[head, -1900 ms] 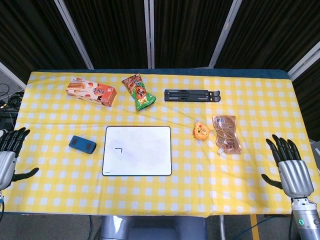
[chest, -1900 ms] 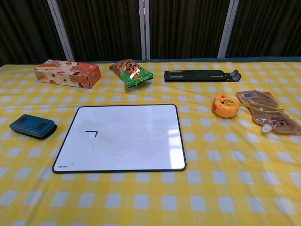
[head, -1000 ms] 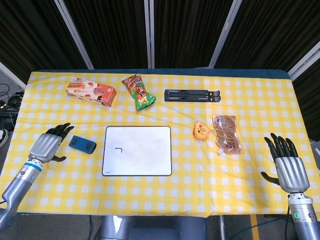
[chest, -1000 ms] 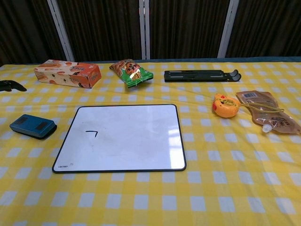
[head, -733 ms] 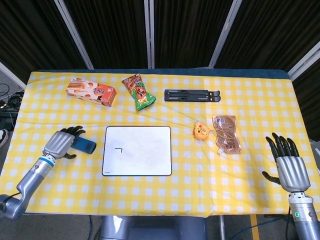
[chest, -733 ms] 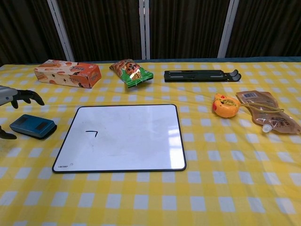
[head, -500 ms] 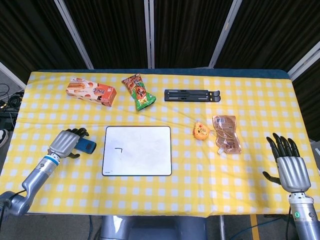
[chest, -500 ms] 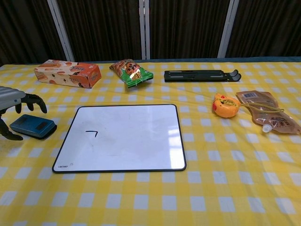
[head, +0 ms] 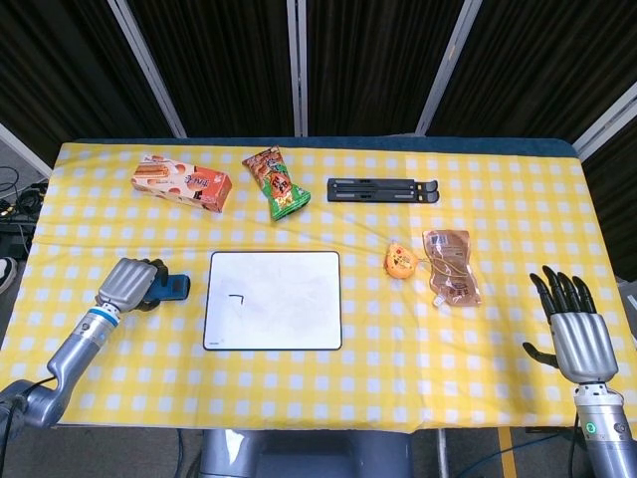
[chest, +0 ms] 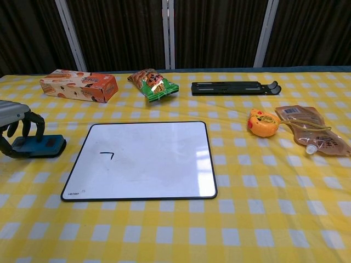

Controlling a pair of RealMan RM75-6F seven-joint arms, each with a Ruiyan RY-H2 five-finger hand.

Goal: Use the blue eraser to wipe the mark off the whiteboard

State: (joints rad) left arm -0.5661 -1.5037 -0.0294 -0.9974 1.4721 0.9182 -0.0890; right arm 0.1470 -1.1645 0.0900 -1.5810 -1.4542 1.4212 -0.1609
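Looking down from the head view, the left hand (head: 129, 282) curls its fingers around the blue eraser (head: 173, 288) just left of the whiteboard (head: 274, 300), while the right hand (head: 571, 330) hovers far right, fingers spread and empty. From the chest view, fingers (chest: 24, 124) and thumb clasp the eraser on the cloth, the mark (chest: 107, 155) on the board's near left.

This looks like a robot test lab rather than a home: a table (head: 518, 398) under a yellow checked cloth stands before dark folding screens (head: 378, 60), with loose cables (head: 12, 204) on the grey floor and assorted snack packs laid out like props.
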